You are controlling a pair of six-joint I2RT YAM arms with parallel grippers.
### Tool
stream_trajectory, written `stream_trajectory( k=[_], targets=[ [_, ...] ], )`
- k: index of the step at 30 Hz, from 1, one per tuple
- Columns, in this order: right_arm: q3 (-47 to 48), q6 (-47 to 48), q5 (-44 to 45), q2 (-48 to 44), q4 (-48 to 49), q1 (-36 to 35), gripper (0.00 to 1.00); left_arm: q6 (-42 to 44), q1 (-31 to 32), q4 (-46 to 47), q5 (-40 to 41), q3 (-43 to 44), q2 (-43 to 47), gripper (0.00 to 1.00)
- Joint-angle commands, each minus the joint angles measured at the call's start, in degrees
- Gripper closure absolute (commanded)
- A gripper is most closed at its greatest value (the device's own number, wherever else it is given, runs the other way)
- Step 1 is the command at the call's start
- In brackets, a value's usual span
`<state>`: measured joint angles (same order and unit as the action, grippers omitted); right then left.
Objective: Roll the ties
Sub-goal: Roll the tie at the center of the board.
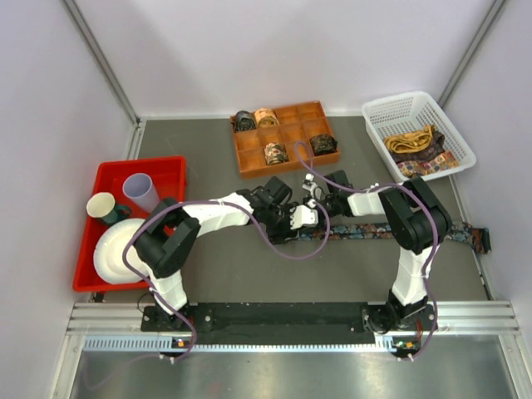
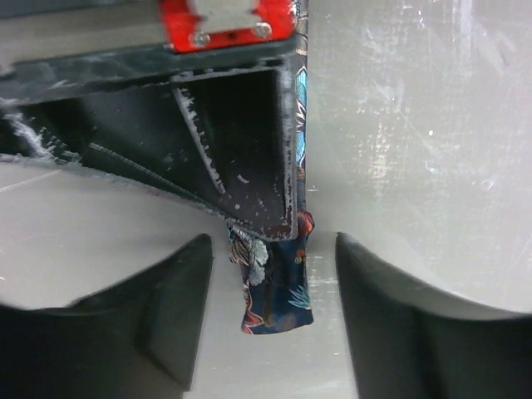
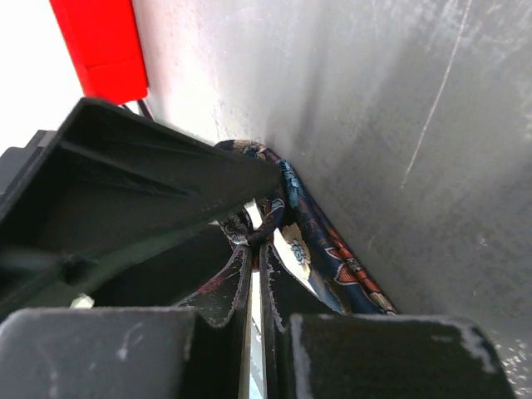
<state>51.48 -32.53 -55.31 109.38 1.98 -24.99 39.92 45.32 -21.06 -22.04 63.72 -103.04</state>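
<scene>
A dark floral tie (image 1: 374, 233) lies stretched along the table from the centre out to the right. My right gripper (image 3: 256, 245) is shut on its left end, with folded fabric (image 3: 332, 249) bunched at the fingertips. My left gripper (image 2: 274, 241) is open. Its fingers (image 2: 179, 316) stand on either side of the hanging tie end (image 2: 278, 291) without touching it. Both grippers meet at the table's centre (image 1: 298, 218). Several rolled ties (image 1: 276, 153) sit in an orange compartment tray (image 1: 283, 172) at the back.
A white basket (image 1: 391, 102) at the back right holds loose gold and patterned ties (image 1: 416, 145). A red bin (image 1: 158, 166) at the left holds two cups (image 1: 140, 189) and a white plate (image 1: 116, 249). Purple cables (image 1: 274, 245) loop from both arms.
</scene>
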Motion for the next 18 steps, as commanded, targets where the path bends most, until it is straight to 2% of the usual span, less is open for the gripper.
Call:
stream_trajectory(
  k=[1, 2, 5, 9, 11, 15, 18],
  targets=[
    [2.5, 3.7, 1.3, 0.8, -1.2, -0.6, 1.00, -3.5, -1.6, 0.1, -1.9, 3.3, 1.6, 0.26],
    [2.5, 4.1, 1.5, 1.2, -1.4, -0.6, 1.00, -3.9, -2.2, -1.9, -2.6, 4.2, 2.1, 0.19],
    [2.3, 5.5, 1.4, 1.4, -1.8, -0.6, 1.00, -3.7, -4.8, -7.0, -4.6, 9.4, 3.2, 0.14],
    [2.3, 7.2, 1.3, 1.1, -4.3, -0.5, 1.00, 0.8, -6.2, -23.8, -5.7, 20.5, 1.7, 0.08],
    [2.5, 8.2, 1.4, 1.1, -5.0, -0.6, 1.00, 1.0, -7.5, -25.2, -5.6, 22.5, 1.7, 0.07],
    [3.6, 9.8, 1.3, 0.9, -7.2, -0.6, 1.00, 3.0, -9.3, -24.2, -3.6, 20.2, 1.9, 0.06],
    [4.3, 10.6, 0.6, 1.4, -8.3, -0.5, 1.00, 0.2, -11.1, -25.1, -4.6, 19.9, 0.2, 0.07]
  ],
)
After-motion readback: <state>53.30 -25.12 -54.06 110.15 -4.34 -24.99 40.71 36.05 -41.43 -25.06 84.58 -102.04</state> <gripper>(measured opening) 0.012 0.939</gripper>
